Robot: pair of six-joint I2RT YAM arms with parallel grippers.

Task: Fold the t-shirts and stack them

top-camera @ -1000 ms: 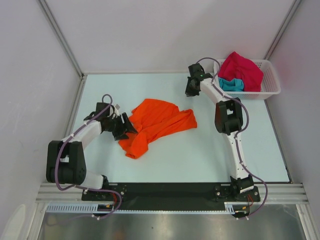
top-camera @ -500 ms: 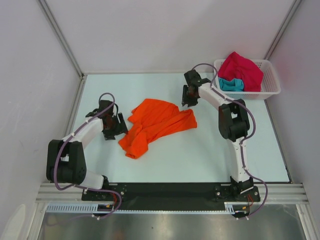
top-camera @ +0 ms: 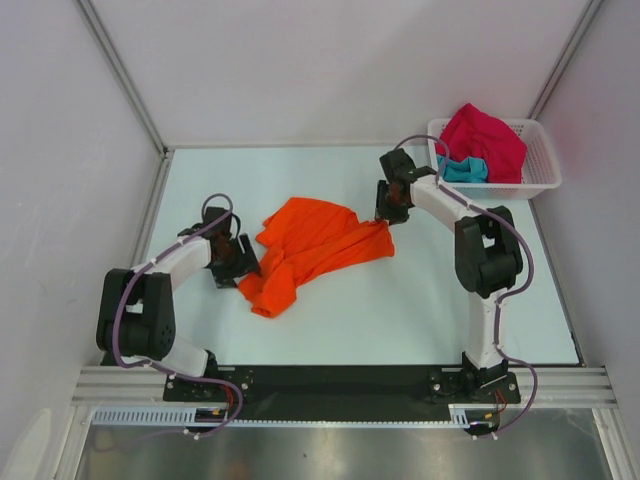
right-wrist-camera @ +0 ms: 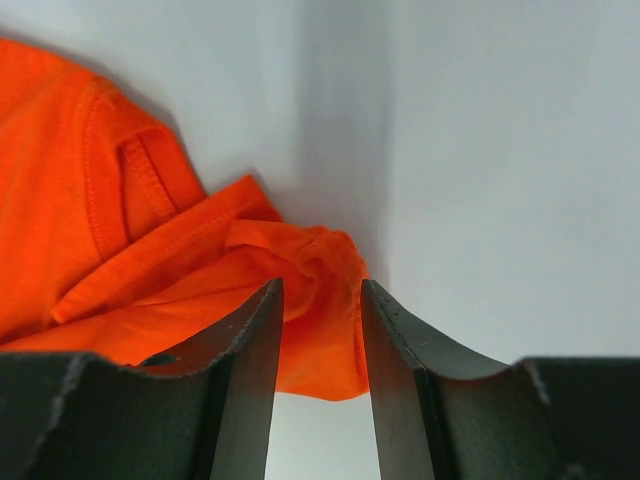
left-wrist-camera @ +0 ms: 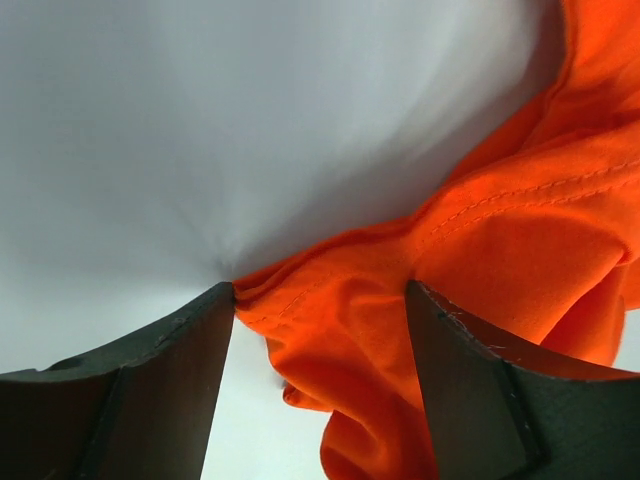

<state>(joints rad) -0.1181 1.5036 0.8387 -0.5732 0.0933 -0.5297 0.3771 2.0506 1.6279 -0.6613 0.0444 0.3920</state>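
I'm taking hold of the orange t-shirt [top-camera: 315,240], crumpled midway on the counter [top-camera: 420,310], to spread it. Left gripper [left-wrist-camera: 320,287] stands wide, hem between its jaws, unpinched. Right gripper [right-wrist-camera: 321,290] is narrowed around a bunched corner; whether it pinches, I can't tell. Next: clamp both, pull apart.

Orange t-shirt [left-wrist-camera: 500,250]: soft matt cloth, creased, stitched hems. Desk [left-wrist-camera: 200,120]: smooth, pale, matt. My left hand [left-wrist-camera: 320,300] and right hand [right-wrist-camera: 320,290]: matt black plastic fingers, faintly grainy. Basket [top-camera: 545,185]: white plastic lattice.
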